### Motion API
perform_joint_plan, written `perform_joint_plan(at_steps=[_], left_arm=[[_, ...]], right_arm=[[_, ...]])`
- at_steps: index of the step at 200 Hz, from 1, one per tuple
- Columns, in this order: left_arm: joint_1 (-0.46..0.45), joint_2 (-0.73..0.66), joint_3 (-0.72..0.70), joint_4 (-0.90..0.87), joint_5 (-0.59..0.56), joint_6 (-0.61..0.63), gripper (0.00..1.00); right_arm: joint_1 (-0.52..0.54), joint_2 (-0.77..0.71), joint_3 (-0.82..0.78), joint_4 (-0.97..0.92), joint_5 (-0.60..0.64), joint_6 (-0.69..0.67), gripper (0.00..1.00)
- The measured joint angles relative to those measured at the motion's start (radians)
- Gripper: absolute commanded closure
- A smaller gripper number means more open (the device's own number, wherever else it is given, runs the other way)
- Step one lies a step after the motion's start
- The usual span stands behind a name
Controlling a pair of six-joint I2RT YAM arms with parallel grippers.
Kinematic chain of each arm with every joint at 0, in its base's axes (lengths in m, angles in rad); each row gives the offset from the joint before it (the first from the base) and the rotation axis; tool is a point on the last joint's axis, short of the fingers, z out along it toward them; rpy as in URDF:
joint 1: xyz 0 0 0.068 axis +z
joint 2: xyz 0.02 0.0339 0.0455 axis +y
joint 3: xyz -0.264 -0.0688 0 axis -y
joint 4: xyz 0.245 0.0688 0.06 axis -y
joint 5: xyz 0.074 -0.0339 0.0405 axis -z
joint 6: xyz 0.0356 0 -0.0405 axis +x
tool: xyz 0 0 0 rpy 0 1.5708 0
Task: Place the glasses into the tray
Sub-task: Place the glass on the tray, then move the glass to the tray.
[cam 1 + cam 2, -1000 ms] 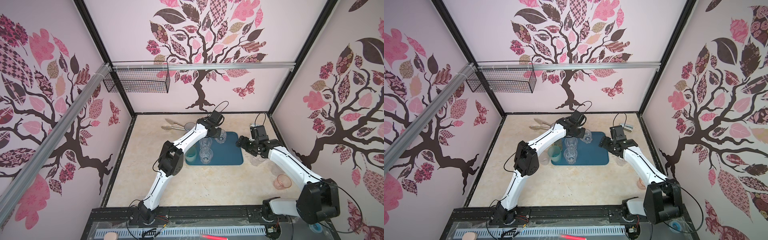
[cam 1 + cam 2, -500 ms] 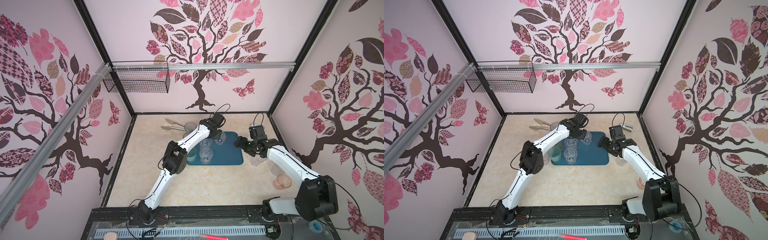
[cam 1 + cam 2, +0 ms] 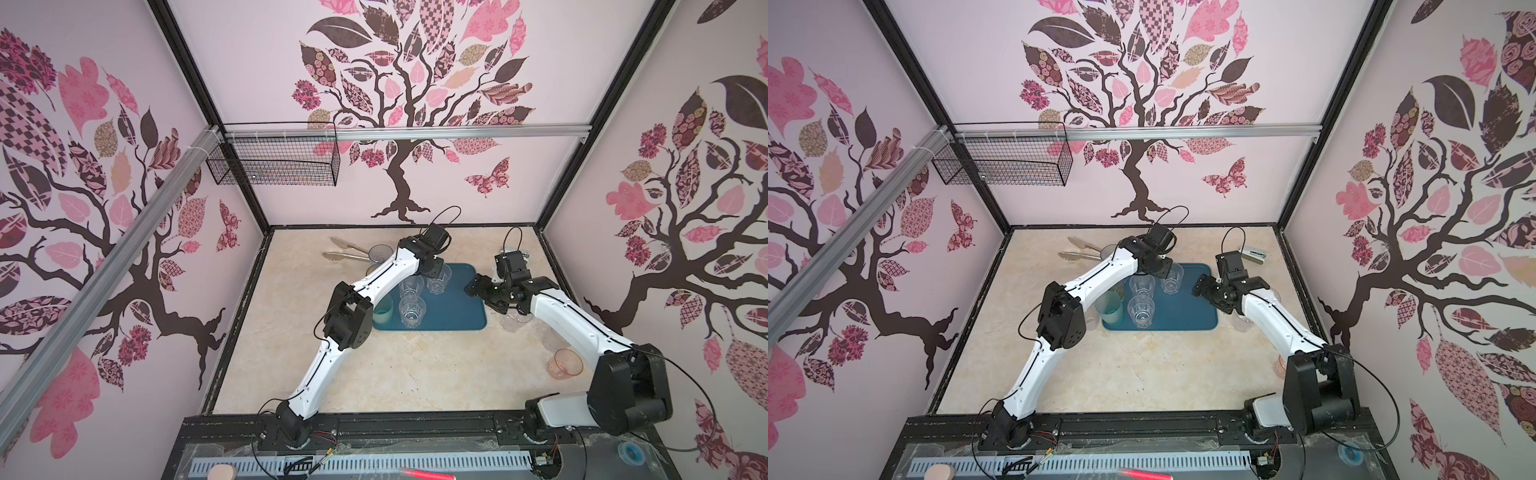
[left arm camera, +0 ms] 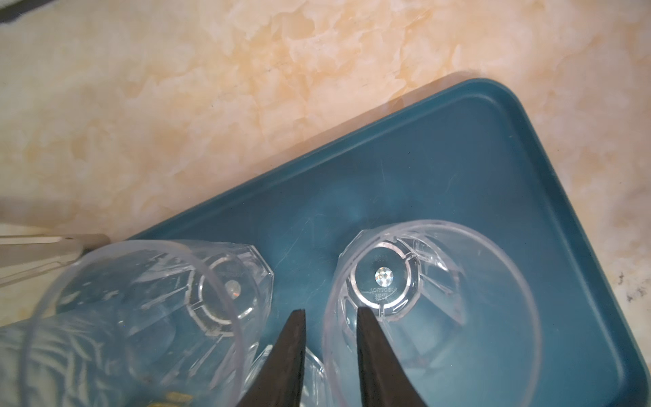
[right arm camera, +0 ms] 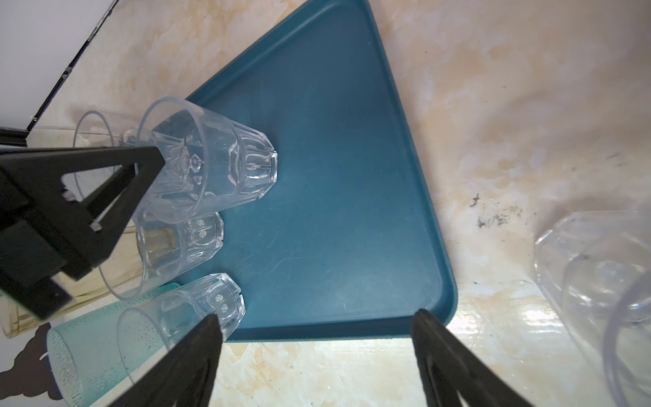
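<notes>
Clear faceted glass [image 4: 458,317] stands upright on the tray [image 4: 458,169], toward its far edge, near two clear glasses [image 3: 411,309]. The left tool [image 4: 331,312] has just loosened: its fingers straddle the rim, narrowly parted, touching neither side (a release, it seems). The right tool [image 5: 317,315] hangs wide and empty beside the tray, over the table [image 5: 493,105], where a clear glass [image 3: 563,363] waits.
</notes>
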Motion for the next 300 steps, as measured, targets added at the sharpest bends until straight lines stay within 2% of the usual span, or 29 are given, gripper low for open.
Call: perform_joint_plan(at_steps=[32,73,94,132,160,223,300], left_arm=[[-0.001,-0.214,-0.148,0.061,-0.018,0.026,0.67],[0.012,-0.572,-0.454,0.2,-0.104,0.072,0.61],[0.063,-0.718,-0.622,0.251,-0.128,0.072,0.58],[0.215,-0.928,-0.904,0.307,-0.174,0.061,0.5],[0.259,-1.06,-1.05,0.332,-0.209,0.061,0.43],[0.335,-1.22,-1.244,0.338,-0.239,0.009,0.39],[0.335,-1.223,-1.271,0.322,-0.215,-0.041,0.4]], right_arm=[[0.06,0.011,-0.001,0.037,-0.005,0.019,0.2],[0.115,0.095,-0.001,0.114,-0.023,0.057,0.29],[0.124,0.153,-0.001,0.154,-0.037,0.069,0.33],[0.132,0.265,0.038,0.189,-0.044,0.076,0.38],[0.136,0.343,0.104,0.207,-0.043,0.077,0.39],[0.142,0.472,0.254,0.207,-0.021,0.047,0.4],[0.142,0.545,0.332,0.2,-0.015,0.035,0.41]])
